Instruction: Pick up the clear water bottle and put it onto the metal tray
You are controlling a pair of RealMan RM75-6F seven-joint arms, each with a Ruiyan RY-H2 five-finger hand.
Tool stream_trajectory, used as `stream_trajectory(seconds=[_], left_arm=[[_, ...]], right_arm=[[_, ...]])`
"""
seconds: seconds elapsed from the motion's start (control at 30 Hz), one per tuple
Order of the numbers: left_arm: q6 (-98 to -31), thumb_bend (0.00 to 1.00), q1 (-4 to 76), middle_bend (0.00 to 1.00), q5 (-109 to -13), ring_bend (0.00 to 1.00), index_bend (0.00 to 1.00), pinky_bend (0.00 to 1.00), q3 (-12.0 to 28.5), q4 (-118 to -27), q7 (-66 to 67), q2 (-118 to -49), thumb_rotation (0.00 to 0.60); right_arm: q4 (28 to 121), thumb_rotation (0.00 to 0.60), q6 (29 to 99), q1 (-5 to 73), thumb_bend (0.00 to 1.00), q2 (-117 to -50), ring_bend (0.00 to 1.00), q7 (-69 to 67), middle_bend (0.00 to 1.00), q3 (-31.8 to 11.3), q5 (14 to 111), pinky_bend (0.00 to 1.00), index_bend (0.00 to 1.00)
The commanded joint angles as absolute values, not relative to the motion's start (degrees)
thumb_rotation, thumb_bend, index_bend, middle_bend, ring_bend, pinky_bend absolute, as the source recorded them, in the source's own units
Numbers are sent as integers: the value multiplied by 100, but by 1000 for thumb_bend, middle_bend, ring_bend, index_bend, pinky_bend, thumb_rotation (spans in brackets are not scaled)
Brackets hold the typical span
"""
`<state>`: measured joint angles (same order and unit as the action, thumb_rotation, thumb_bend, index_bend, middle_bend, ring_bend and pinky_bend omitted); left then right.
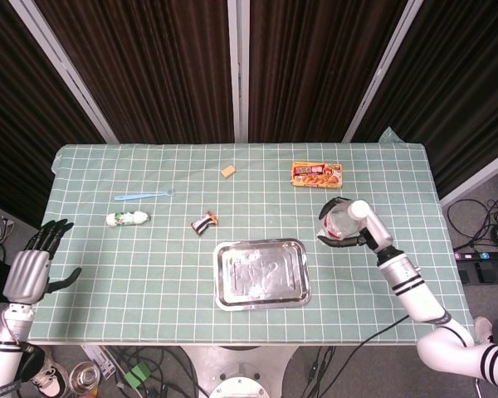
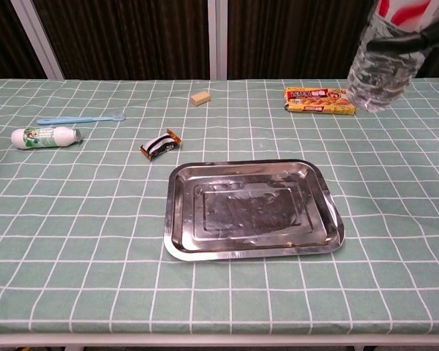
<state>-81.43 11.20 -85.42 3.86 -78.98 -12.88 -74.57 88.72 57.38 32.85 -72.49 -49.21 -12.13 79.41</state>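
Observation:
My right hand (image 1: 361,232) grips the clear water bottle (image 1: 340,221) and holds it in the air, right of the metal tray (image 1: 262,273). In the chest view the clear water bottle (image 2: 384,60) hangs high above the table at the upper right, its cap cut off by the frame's top, with dark fingers (image 2: 413,42) wrapped around it. The empty metal tray (image 2: 252,208) lies flat at the table's middle front. My left hand (image 1: 29,269) hovers off the table's left edge with fingers spread, holding nothing.
On the green checked cloth lie a yellow snack box (image 1: 316,174), a small tan block (image 1: 227,171), a dark wrapped candy (image 1: 205,222), a white tube (image 1: 127,218) and a blue toothbrush (image 1: 144,196).

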Motion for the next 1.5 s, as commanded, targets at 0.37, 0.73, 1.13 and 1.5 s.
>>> stream_trajectory(seconds=[0.37,0.73,1.13,1.5], left_arm=[[-8213,272,1121,180,-8570,87,163,188,421,-8118,-1181,-7303,600],[-8161,272,1105,180,-8542,87,163,188,377,-8041,-1236,-7376,600],[-8189,272,1078,180,-8518,87,164,188,382,-8044,-1256,-7382,600],[-8162,272,1094,180,-8472,87,163,188,433,-7994,-1355,-7389,600]], right_arm=[[9426,600,6310,3501,136,-7255,377,-4828,577,-1930,8379,407,708],[8016,600,4804,3237,153,-8041,371,-4805,572,-861,7248,406,706],[8456,600,5107,3429,143,-8051,374,-4564,572,-1159,7626,406,706],[8892,600,5755,3084,142,-7389,375,-4086,570,-1237,7734,406,703]])
